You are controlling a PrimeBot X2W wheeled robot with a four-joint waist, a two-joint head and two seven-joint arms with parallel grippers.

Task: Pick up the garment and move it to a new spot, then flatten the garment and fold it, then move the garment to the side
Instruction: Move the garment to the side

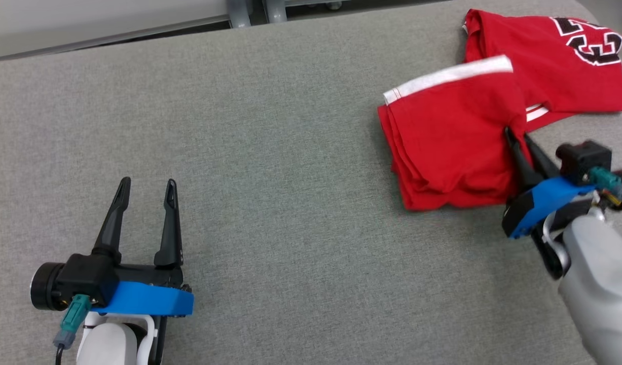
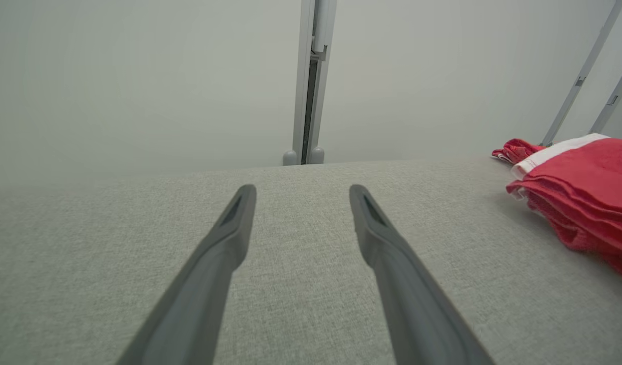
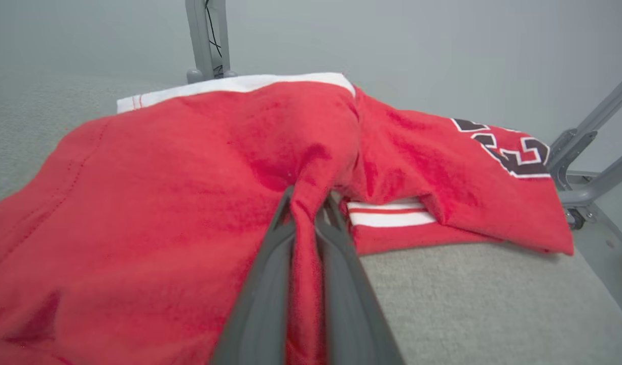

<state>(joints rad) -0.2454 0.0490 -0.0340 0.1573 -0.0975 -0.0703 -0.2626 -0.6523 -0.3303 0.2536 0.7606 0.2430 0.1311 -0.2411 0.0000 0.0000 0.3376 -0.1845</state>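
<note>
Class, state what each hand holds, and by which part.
The right hand pinches the red garment by a bunched fold at its right edge; the left hand holds nothing.

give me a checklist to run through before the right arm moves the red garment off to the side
1. Right gripper shut on a pinch of the red garment: ok.
2. Grip catches every layer of the fold: cannot tell, only a raised ridge of cloth shows between the fingers.
3. Garment folded into one tidy stack: ok, the cloth with the printed lettering is a separate garment beyond the folded bundle.
4. Left gripper open and apart from the garment: ok.
5. Garment lying wholly on the gray tabletop: cannot tell, its far corner overlaps the other garment.
</note>
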